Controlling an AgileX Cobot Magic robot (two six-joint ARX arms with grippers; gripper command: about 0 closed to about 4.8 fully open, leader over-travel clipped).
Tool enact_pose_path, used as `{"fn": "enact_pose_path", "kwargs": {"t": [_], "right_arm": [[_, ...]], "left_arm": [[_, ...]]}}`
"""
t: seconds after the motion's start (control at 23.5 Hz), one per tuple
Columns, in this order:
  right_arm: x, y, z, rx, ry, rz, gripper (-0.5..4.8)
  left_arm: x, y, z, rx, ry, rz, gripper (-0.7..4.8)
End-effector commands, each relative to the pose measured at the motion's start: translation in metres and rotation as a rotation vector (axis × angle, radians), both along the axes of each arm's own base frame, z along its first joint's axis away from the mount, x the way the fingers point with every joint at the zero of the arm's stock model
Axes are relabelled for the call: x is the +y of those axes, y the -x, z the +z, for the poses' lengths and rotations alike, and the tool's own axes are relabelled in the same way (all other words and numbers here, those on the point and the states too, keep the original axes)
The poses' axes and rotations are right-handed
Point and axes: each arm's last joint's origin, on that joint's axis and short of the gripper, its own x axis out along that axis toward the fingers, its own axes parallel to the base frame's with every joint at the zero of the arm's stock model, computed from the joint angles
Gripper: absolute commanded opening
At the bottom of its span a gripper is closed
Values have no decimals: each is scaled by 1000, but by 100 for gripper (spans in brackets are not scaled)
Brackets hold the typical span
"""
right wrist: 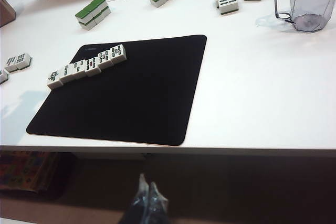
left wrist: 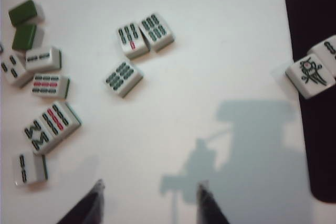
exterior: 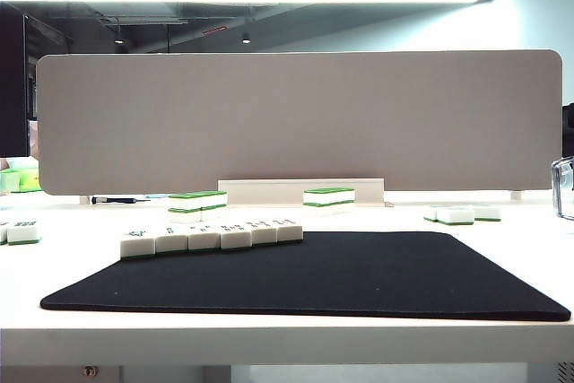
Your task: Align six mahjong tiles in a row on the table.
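We see six white, green-backed mahjong tiles [exterior: 212, 237] lined face-up in a touching row along the far left edge of a black rectangular mat [exterior: 359, 275] on the smooth white table [exterior: 502, 248], the leftmost tile overhanging the mat's left edge. The left gripper [left wrist: 149, 203] hangs above bare tabletop beside loose face-up tiles [left wrist: 123, 77], its dark fingers apart and empty. The right gripper [right wrist: 146, 199] sits raised off the table's near edge, tips together, grasping nothing. A clear plastic pitcher [right wrist: 307, 1] stands at the far right corner.
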Motion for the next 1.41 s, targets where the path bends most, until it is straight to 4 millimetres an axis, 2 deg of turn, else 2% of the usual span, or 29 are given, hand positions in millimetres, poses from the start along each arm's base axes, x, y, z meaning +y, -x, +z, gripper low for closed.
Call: {"fn": "enact_pose_path", "kwargs": {"t": [0.04, 0.21, 0.43, 0.68, 0.77, 0.94, 1.06, 1.15, 1.41], "right_arm": [[0, 3, 0, -22, 1, 3, -1], [0, 3, 0, -22, 1, 3, -1], [0, 3, 0, -23, 1, 2, -1], [0, 3, 0, -23, 1, 3, -1], [0, 3, 0, -23, 1, 3, -1], [0, 3, 0, -24, 1, 2, -1], [0, 3, 0, -24, 1, 2, -1], [0, 3, 0, -24, 1, 3, -1], [0, 3, 0, -24, 1, 3, -1]], "left_arm": [[1, 12, -12, 38, 21, 25, 222], [2, 32, -32, 48, 55, 16, 223], [0, 46, -28, 2, 163, -27, 223], [0, 46, -28, -5, 170, -38, 223], [-2, 42, -25, -58, 190, -42, 223], [-2, 30, -24, -312, 239, -57, 223], [-2, 39, -48, -495, 275, -65, 223], [-1, 48, -72, -558, 278, -70, 223], [3, 66, -128, -685, 299, -62, 223]]}}
